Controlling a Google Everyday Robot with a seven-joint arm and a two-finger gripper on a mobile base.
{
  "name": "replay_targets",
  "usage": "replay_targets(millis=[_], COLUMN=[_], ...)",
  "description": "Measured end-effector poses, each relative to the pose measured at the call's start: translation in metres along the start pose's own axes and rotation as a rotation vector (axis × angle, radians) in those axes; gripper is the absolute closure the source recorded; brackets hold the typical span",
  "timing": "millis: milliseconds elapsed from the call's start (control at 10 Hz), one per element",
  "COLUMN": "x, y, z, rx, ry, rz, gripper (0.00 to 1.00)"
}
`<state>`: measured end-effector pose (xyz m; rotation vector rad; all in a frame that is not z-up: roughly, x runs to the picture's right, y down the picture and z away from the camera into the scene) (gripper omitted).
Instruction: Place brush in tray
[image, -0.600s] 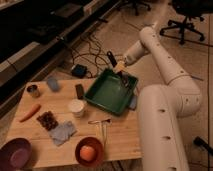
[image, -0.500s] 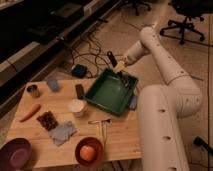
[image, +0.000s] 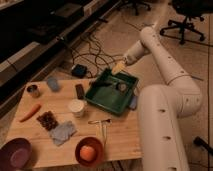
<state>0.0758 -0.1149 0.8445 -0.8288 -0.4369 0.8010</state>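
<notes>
Camera view: pincer (image: 118, 68) hovers over green tray (image: 107, 99); its grip cannot be told.

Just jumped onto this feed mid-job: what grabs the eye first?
The bulky white robot arm fills the right side, its gripper hanging over the far rim of the deep green plastic tray at the right end of the wooden table. Next, the orange bowl at the front edge.

Glossy plastic tray (image: 106, 100) beneath gripper (image: 119, 68); matt wooden table (image: 125, 141).
</notes>
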Motion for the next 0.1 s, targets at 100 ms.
replay_targets(millis=[100], x=[0.0001], y=[0.0001], z=[0.0002], rx=[0.0], ry=[0.0], rz=[0.0], gripper=[0.47])
